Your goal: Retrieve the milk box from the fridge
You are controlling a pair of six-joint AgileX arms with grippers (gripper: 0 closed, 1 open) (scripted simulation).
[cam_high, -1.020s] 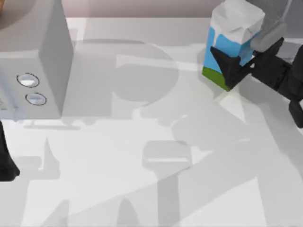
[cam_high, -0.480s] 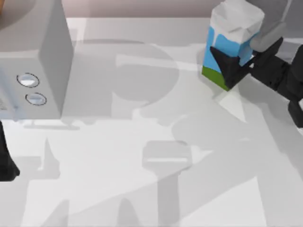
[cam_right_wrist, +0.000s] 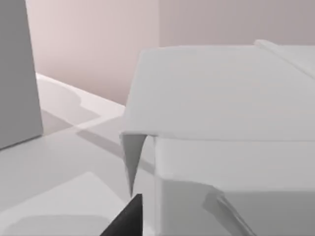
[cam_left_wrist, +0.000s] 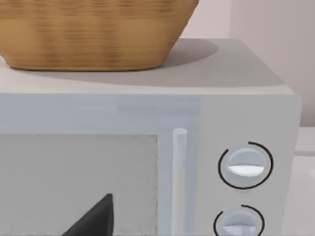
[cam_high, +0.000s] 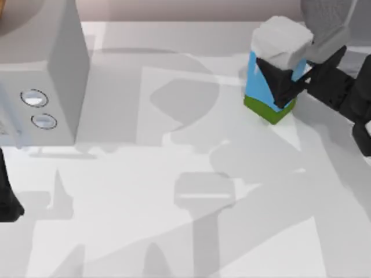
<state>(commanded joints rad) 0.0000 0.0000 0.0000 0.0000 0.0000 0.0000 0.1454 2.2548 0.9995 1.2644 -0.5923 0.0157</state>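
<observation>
White worktop (cam_high: pixel 174 231): right tool (cam_high: pixel 284 81) clamps sky-blue, white-gabled, green-based milk box (cam_high: pixel 271 69) mid-body. Probably light, thin-walled, crushable; flat sides suit gentle grip. Left tool (cam_left_wrist: pixel 96 216) parked by dial-fronted grey box (cam_high: pixel 40 69), opening unclear.

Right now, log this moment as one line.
right gripper: shut on milk box | milk box: on table, far right | left arm: parked facing dial box

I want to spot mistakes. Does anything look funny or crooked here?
The milk box stands straight, pinched in the right hand on the table's right. The basket sits neatly on the dial box.
</observation>
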